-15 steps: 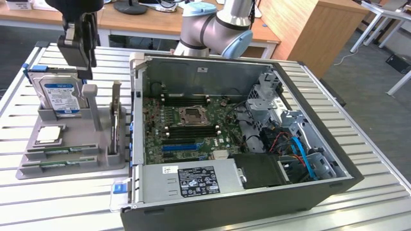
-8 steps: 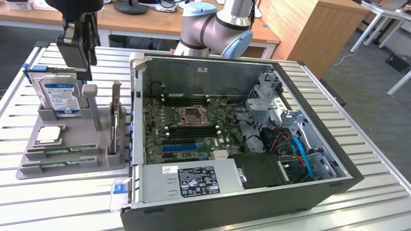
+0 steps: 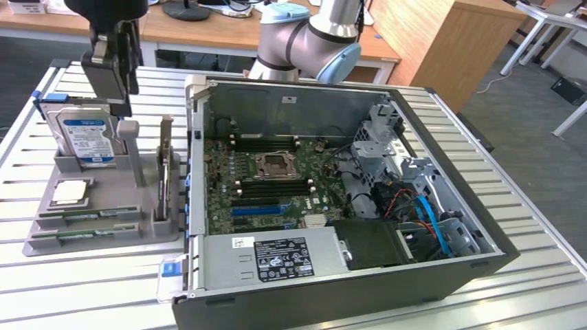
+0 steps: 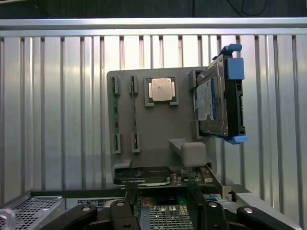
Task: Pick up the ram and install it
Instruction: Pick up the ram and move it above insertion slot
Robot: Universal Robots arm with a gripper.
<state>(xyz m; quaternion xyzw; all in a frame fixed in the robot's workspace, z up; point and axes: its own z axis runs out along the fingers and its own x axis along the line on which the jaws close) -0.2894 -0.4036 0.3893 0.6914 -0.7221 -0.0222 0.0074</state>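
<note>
Black PC case (image 3: 321, 306) is the closest thing to me. Its side panel is off and it sits on the slatted metal desk (image 3: 523, 227), just beside the grey holder (image 3: 161, 230), on the exterior view's right of it. You can see the silver power supply (image 3: 275, 258) at the near end of the case and the green motherboard (image 3: 266, 185) further in.

Now the holder itself. The front ram stick (image 3: 87, 234) stands on its long edge in the slot along the holder's nearest edge. The second ram stick (image 3: 87, 215) is in the next slot back, parallel to it and close by. Both are seated in the holder and nothing is touching either one.

Behind them on the holder is a CPU chip (image 3: 71, 192) in its little pocket. An expansion card (image 3: 165, 172) stands upright along the holder's case-side edge. At the holder's far end a blue-labelled hard drive (image 3: 87, 137) stands on edge.

The fingers (image 3: 122, 96) hang nearer the holder's case-side edge, to one side of the hard drive and well away from the ram. From the wrist camera they're clearly spread apart and there's nothing between them.

Past the holder, the robot arm (image 3: 312, 34) rises behind the case, and there's wooden furniture (image 3: 431, 48) beyond that.
</note>
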